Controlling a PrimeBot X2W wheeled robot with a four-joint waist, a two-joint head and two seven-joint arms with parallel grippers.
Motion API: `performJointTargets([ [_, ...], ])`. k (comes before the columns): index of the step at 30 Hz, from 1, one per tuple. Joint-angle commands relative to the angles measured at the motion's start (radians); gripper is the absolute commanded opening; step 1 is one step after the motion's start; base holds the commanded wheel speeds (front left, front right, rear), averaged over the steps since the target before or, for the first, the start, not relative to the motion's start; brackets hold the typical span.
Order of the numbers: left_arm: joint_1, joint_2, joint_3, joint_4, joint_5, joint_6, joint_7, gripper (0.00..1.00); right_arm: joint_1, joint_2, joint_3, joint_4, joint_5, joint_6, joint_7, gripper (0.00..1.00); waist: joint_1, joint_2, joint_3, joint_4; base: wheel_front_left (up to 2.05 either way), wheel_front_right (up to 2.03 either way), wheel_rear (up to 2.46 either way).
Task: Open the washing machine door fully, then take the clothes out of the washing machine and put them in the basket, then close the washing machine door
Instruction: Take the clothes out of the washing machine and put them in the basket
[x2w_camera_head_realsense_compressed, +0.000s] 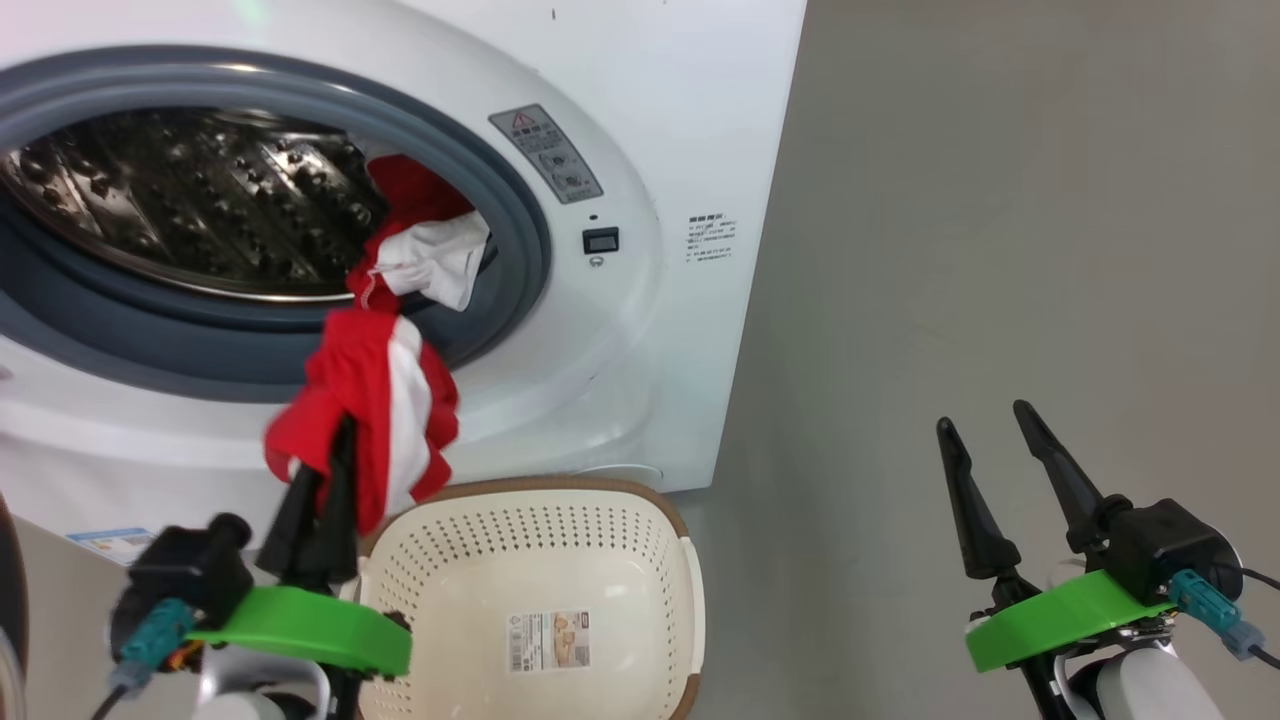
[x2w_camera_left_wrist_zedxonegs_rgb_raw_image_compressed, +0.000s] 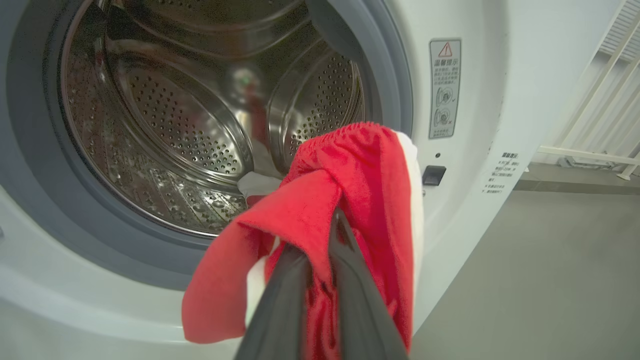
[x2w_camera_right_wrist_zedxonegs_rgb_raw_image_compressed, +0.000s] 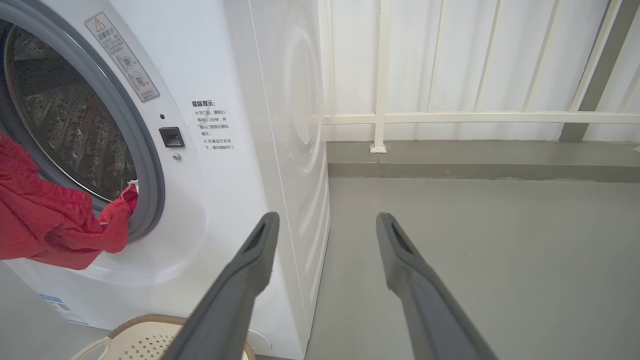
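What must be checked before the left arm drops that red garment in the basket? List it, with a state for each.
1. The left gripper is shut on the red garment: ok.
2. The garment is free of the drum: cannot tell; it seems to run up to the red-and-white cloth at the grey ring.
3. The garment is above the basket: not ok; it hangs by the back left corner, not over the middle.
4. The basket is upright, mouth up: ok.
5. The right gripper is open, apart from the laundry: ok.
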Motion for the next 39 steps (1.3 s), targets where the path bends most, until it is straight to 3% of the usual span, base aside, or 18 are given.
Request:
performJointTargets([
  [1,-0.004,0.010,0.024,-0.006,-0.012,-0.009,0.004,0.00,-0.011,-0.003,0.028,-0.030,0.000,0.005,-0.006,1.00,0.0000,-0.0001,0.009,-0.001,0.00,0.00,0.00],
  [16,-0.123,-0.006,-0.039,0.420,-0.073,-0.044,-0.035,0.00,-0.058,-0.015,0.048,-0.049,0.001,0.005,-0.006,1.00,0.0000,-0.0001,0.122,-0.024,0.00,0.00,0.00],
  [27,-0.313,-0.012,-0.055,0.791,-0.123,-0.053,-0.034,0.00,-0.110,-0.007,0.076,-0.057,0.005,0.005,-0.006,1.00,0.0000,-0.0001,0.218,-0.055,0.00,0.00,0.00],
  [39,-0.461,-0.014,-0.075,1.069,-0.162,-0.072,-0.002,0.00,-0.156,0.002,0.089,-0.062,0.015,0.005,-0.006,1.00,0.0000,-0.0001,0.307,-0.096,0.00,0.00,0.00],
])
